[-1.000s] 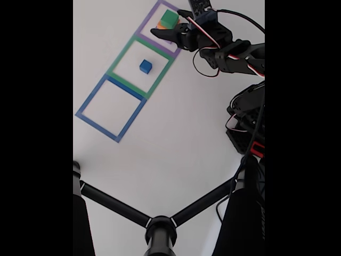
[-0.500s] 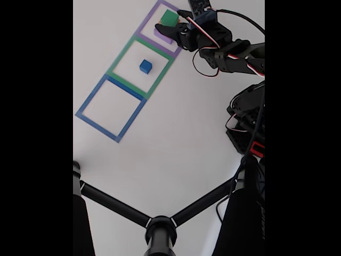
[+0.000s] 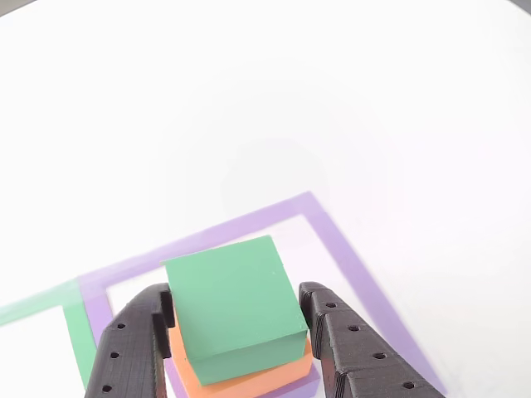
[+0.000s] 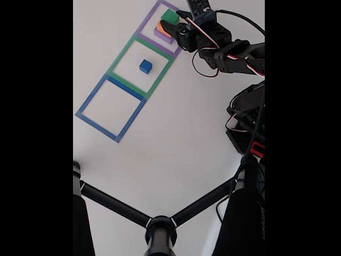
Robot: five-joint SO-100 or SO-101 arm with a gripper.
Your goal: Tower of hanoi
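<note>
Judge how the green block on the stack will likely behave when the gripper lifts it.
The green block looks matte and flat-sided, so it probably grips without slipping. Its boxy shape suggests it won't roll. It sits loose on the orange block, so it likely lifts off alone.

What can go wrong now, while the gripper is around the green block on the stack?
1. The gripper fingers straddle the green block low, near the orange block; closing might pinch or drag both.
2. The green block sits turned relative to the fingers, so it may twist when squeezed.
3. A skewed lift could shift the purple block in its purple outline.
</note>
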